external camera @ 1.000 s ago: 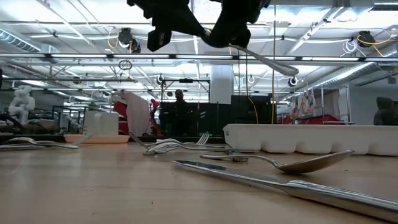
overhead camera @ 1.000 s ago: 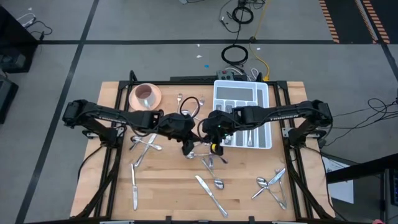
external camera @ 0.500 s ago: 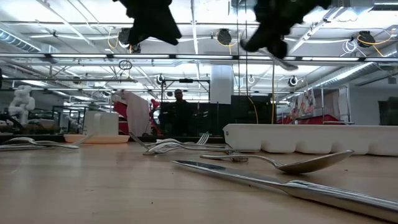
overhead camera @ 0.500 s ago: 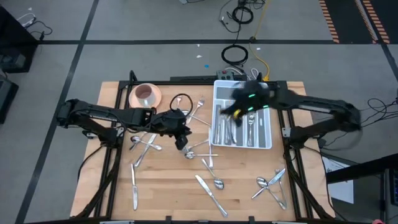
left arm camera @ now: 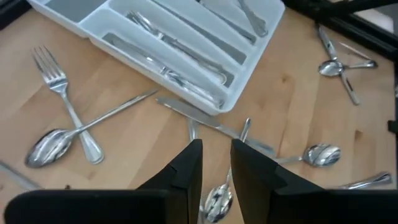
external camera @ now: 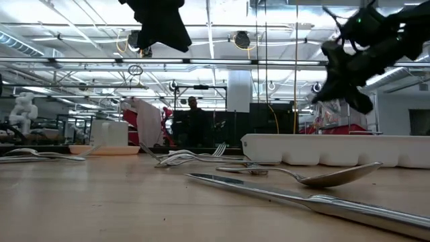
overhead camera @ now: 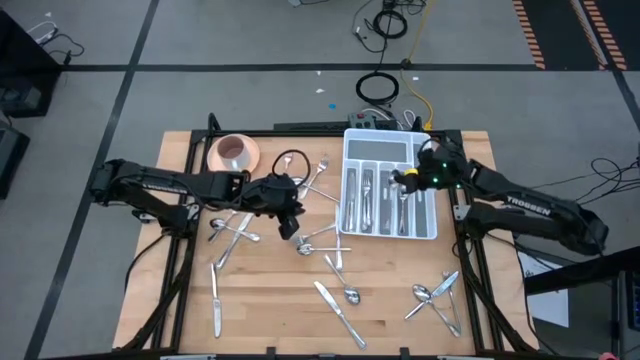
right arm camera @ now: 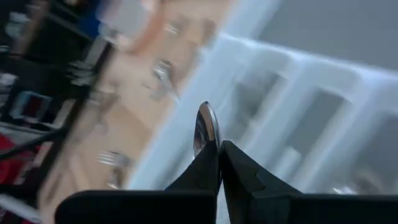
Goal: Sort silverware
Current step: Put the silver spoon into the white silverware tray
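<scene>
My right gripper (overhead camera: 400, 180) hangs over the white compartmented tray (overhead camera: 346, 140) at the far right, shut on a spoon (right arm camera: 207, 124). Several pieces of silverware lie in the tray's compartments (overhead camera: 366, 195). My left gripper (left arm camera: 216, 168) hovers over the table's middle (overhead camera: 290, 222), open, with nothing between its fingers. Below it loose silverware lies flat on the wood: a spoon and a fork crossed (left arm camera: 65, 134), a knife (left arm camera: 211, 124) and more spoons (left arm camera: 320, 152). My right gripper pinches the spoon between its two fingertips (right arm camera: 214, 155). The spoon's rounded shiny end (right arm camera: 207, 121) sticks out past them. The rest of the spoon is hidden behind the fingers. It is lifted clear, above the tray.
A light cup on a pink plate (overhead camera: 234, 152) stands at the far left. Loose silverware lies in clusters at the left (overhead camera: 232, 230), the middle (overhead camera: 340, 285) and the near right (overhead camera: 437, 295). A lone knife (overhead camera: 215, 300) lies near left. Bare wood shows along the near edge.
My right gripper has swung quickly from the table's middle, beside my left gripper, toward the far right and down over the tray, rolling as it went and carrying the spoon. My left gripper has drawn back a little toward the left.
</scene>
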`<state>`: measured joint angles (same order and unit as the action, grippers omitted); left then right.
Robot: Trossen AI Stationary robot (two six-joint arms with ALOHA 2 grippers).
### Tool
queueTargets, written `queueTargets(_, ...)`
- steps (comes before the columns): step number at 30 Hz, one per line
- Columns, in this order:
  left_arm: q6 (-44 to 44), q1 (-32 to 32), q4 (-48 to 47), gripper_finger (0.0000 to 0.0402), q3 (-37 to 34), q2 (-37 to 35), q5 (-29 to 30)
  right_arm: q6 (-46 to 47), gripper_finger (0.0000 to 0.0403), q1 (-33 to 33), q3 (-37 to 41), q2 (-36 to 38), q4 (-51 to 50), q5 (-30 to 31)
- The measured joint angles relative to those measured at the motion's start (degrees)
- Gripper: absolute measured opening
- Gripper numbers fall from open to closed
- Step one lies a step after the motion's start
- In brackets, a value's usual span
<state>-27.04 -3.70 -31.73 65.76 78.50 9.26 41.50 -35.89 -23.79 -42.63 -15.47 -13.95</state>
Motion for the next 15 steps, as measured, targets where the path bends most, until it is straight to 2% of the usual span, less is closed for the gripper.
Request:
queueTargets(3, 1.6, 0.1, -1.6, 0.0088, 0.0, 0.0, -0.1, -1.0, 0.0, -2.5, 0.6, -0.2, -5.3, -1.4)
queueTargets(15, 2.1, 0.2, -2.0, 0.0088, 0.0, 0.0, -0.3, -8.1, 0.0, -13.4, 0.5, -1.2, -16.3, -3.6)
